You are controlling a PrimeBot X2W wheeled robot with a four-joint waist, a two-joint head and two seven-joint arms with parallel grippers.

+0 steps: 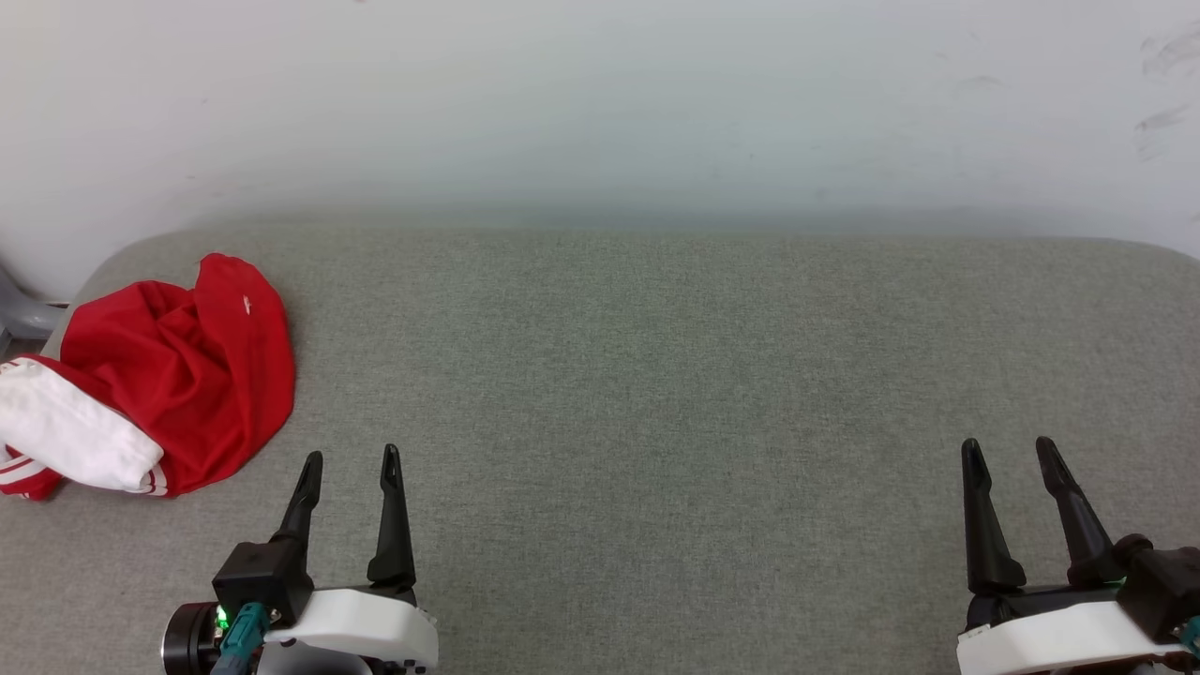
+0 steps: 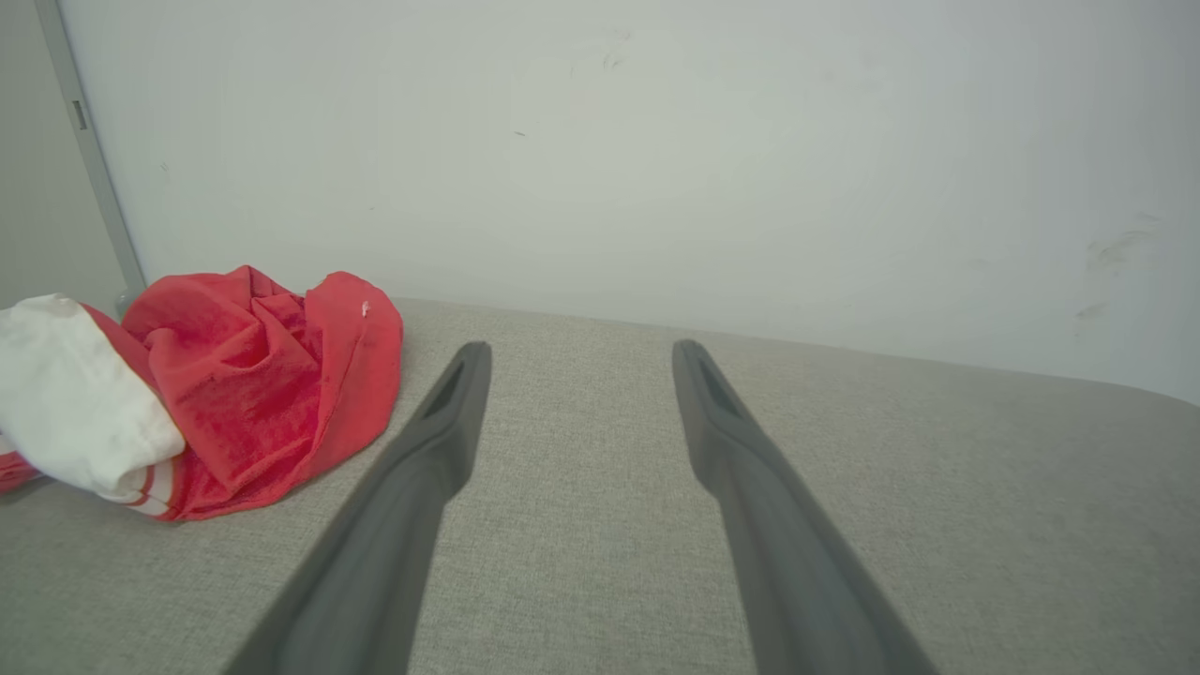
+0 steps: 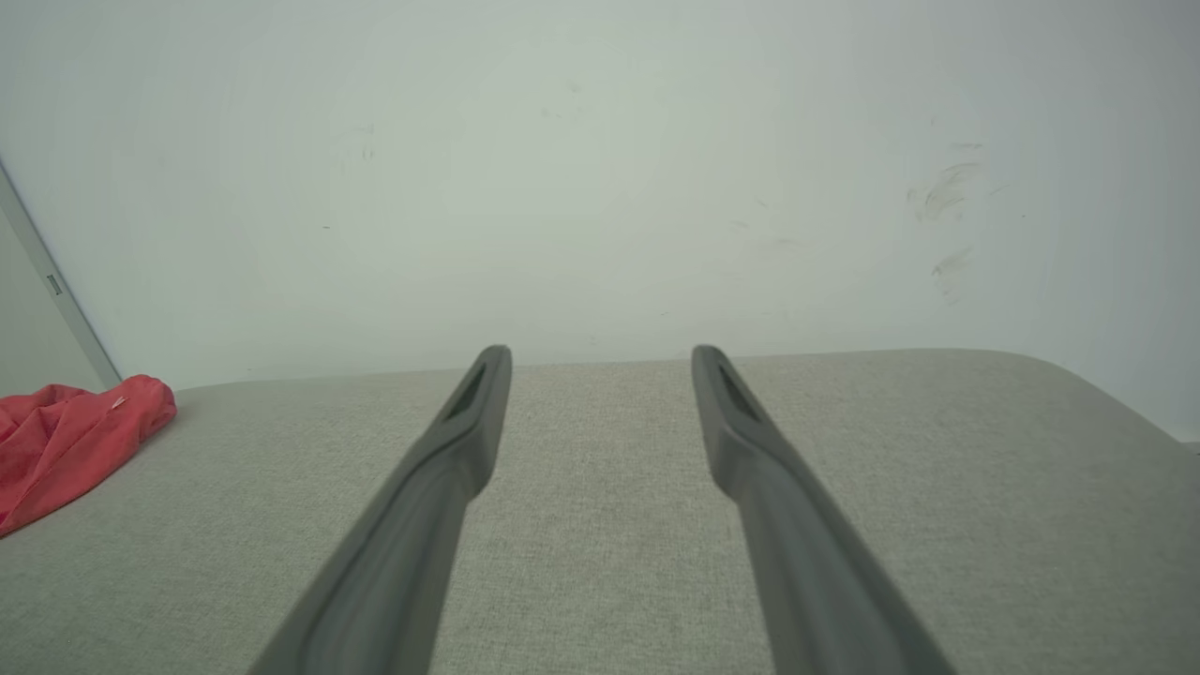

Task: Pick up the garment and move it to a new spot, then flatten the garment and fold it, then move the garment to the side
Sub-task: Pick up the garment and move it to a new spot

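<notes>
The garment (image 1: 178,375) lies crumpled in a heap at the far left of the grey fabric surface (image 1: 656,375), red cloth bunched up with a white sleeve and striped trim at its near-left side. Its letters and number are hidden in the folds. My left gripper (image 1: 352,459) stands open just right of and nearer than the heap, nothing between its fingers. In the left wrist view the garment (image 2: 244,394) sits left of the open gripper (image 2: 581,349). My right gripper (image 1: 1012,448) is open at the lower right, far from the garment (image 3: 66,431).
A pale wall (image 1: 600,103) rises right behind the surface. The surface's rounded back corners show at left and right. A grey object (image 1: 23,314) pokes out beyond the left edge, behind the garment. Bare fabric stretches between and beyond the two grippers.
</notes>
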